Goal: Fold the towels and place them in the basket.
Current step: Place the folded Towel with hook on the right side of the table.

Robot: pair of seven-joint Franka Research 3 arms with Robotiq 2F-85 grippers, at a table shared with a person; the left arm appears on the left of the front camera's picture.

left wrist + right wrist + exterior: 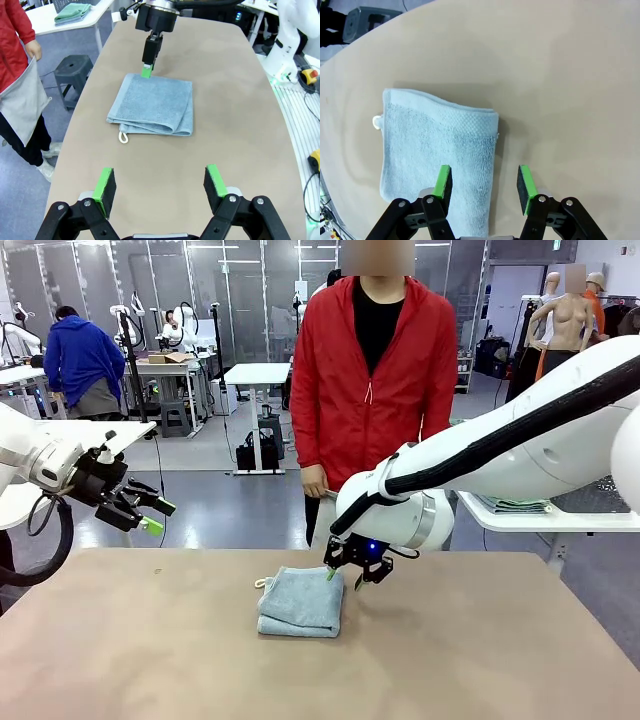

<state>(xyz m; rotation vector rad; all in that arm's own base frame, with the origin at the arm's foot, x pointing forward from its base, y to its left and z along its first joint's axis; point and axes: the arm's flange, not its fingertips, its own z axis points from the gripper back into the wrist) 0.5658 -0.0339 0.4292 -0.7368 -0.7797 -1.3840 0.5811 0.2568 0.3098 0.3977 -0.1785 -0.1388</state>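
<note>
Blue-grey towel (pixel 300 602) folded, lying mid-frame on tabletop (pixel 480 660), white loop (pixel 262 583) at its left corner. Right claw (pixel 343 577) at towel's upper-right edge, jaws apart, nothing clamped: one pad (pixel 442 181) over cloth, other over bare tabletop. Left claw (pixel 150 515) up at frame left, jaws wide, empty. Risk: closing here prob. catches top layer only, so fold spills open on lift. Also poss.: pad drags cloth sideways, skews stack. Needs deeper bite thru all layers.

Front: faces across tan tabletop (pixel 120 640) toward person (pixel 372 390). Left wrist: looks down from farther off. Right wrist: close overhead. Shares folded pale blue-grey terry towel (pixel 300 602).
</note>
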